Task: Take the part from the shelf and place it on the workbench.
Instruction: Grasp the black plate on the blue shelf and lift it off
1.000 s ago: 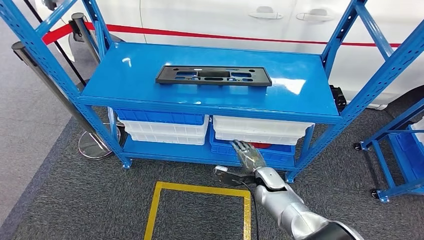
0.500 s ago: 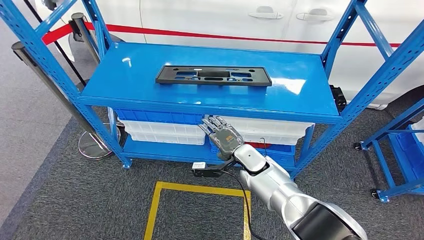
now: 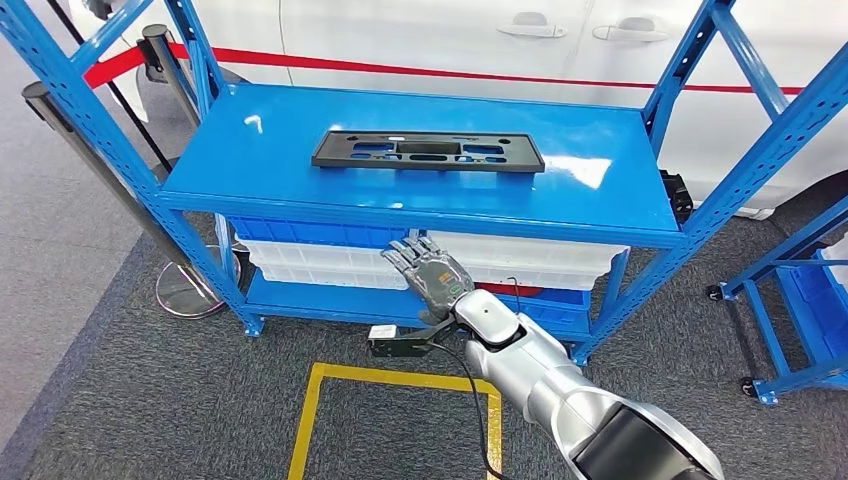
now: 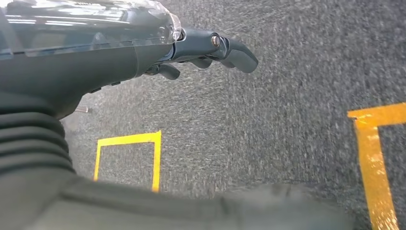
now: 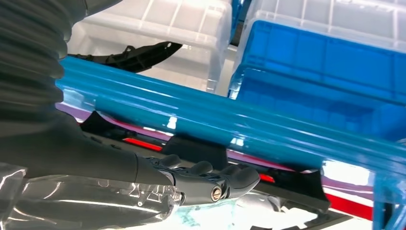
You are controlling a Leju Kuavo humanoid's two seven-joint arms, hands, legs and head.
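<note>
So the black plastic part (image 3: pixel 428 151) is lying flat on the top deck of the blue shelf (image 3: pixel 250 150), roughly in the middle of that deck and a bit toward the back; nothing is touching it. The right hand (image 3: pixel 432 276) is up in front of the shelf, just below the front edge of the top deck and under the part, palm side facing away, fingers (image 3: pixel 405 256) stretched out and apart with nothing in them; the silver arm (image 3: pixel 540 375) runs back from it toward the lower right. From the right wrist camera you can see the same hand (image 5: pixel 201 179) close under the blue front edge, fingers loose and holding nothing, and the part (image 5: pixel 139 53) peeking out dark beyond that edge.

Left hand (image 4: pixel 210 50) hangs well away from the shelf, over the grey carpet (image 4: pixel 287 96); its fingers are gently curled and slack, gripping nothing.

Under the top deck, the shelf's lower level has stacked bins, white bins (image 3: pixel 330 262) and blue bins (image 3: pixel 320 235) on the left side, another white bin (image 3: pixel 530 262) on the right. In front of the shelf there's a yellow tape square (image 3: pixel 310 415) on the carpet; behind the shelf, a white car (image 3: pixel 450 40) with a red barrier belt stretched in front of it; left of the shelf, a metal post (image 3: pixel 90 170) on a round base.
</note>
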